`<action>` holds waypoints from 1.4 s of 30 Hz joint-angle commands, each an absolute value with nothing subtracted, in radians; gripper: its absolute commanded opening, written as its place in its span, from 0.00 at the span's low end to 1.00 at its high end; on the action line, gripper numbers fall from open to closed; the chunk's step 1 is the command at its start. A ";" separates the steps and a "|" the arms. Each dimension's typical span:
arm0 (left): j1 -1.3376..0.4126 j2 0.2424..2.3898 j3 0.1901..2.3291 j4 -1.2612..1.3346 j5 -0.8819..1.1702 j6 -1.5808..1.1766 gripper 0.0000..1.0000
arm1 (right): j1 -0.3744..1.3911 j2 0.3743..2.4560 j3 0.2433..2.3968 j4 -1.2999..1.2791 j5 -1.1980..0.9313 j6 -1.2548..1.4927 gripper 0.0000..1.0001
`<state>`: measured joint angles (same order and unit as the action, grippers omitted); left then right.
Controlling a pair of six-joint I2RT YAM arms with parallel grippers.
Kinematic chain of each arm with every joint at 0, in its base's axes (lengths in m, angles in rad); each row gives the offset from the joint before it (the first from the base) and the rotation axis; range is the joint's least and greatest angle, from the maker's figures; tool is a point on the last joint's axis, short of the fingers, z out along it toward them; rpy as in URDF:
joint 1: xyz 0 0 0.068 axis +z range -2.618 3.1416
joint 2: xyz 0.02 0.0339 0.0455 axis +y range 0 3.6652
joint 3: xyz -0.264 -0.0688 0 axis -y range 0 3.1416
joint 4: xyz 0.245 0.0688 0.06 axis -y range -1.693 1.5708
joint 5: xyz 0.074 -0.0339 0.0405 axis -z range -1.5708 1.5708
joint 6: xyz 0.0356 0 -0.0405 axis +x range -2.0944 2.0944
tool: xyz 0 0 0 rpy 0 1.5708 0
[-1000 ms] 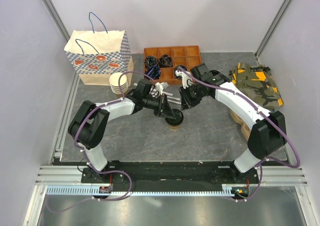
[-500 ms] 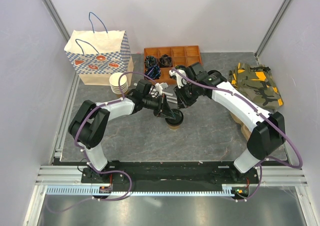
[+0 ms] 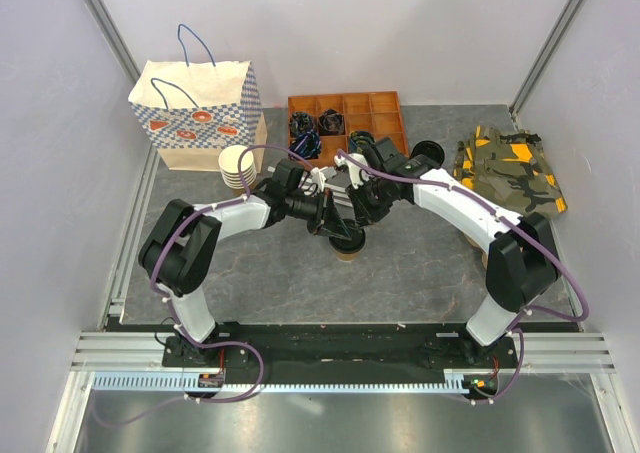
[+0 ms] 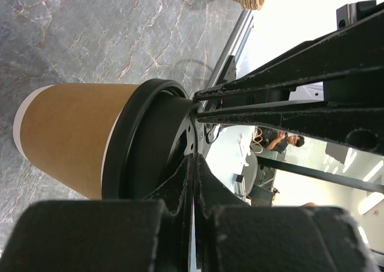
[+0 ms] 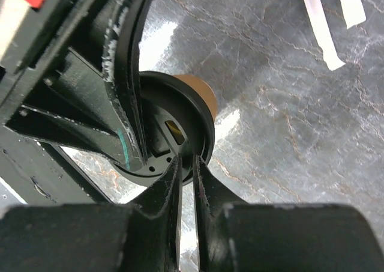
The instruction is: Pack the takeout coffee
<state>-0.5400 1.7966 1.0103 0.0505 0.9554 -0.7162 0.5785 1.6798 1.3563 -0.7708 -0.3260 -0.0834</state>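
The takeout coffee point(image 3: 348, 247), a tan paper cup point(image 4: 69, 137) with a black lid point(image 5: 180, 125), stands upright mid-table. My left gripper point(image 3: 338, 231) reaches in from the left and is shut with nothing between its fingers. Its fingertips point(image 4: 195, 159) rest against the top of the lid point(image 4: 153, 146). My right gripper point(image 3: 354, 223) comes from the right and stands over the cup. In the right wrist view it point(image 5: 187, 161) is closed to a narrow gap, with the lid's near rim pinched between the tips. The left gripper's dark fingers point(image 5: 123, 86) cross the lid beside it.
A patterned paper bag point(image 3: 196, 115) stands at the back left, with a stack of lidless paper cups point(image 3: 237, 166) beside it. An orange compartment tray point(image 3: 372, 110) sits behind the grippers. A camouflage cloth point(image 3: 512, 167) lies at right. White wrapped strips point(image 5: 321, 20) lie on the table near the cup.
The right arm has swung left and down onto the cup, and its jaws have narrowed on the lid rim. The left jaws have stayed shut. The cup has not moved.
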 commanded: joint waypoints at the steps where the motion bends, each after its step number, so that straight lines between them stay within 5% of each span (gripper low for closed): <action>1: -0.534 1.838 1.016 -0.044 0.902 -0.653 0.02 | 0.584 1.703 1.308 -0.761 -0.304 -0.106 0.15; 13: -0.532 1.850 1.028 -0.057 0.896 -0.643 0.02 | 0.586 1.651 1.486 -0.805 -0.391 -0.051 0.18; 27: -0.522 1.853 1.016 -0.063 0.900 -0.629 0.02 | 0.586 1.747 1.318 -0.693 -0.322 -0.078 0.15; 38: -0.518 1.781 1.058 -0.015 0.942 -0.649 0.02 | 0.583 1.658 1.450 -0.762 -0.365 -0.064 0.19; 42: -0.518 1.695 1.109 -0.003 0.957 -0.663 0.11 | 0.569 1.634 1.494 -0.775 -0.405 -0.058 0.25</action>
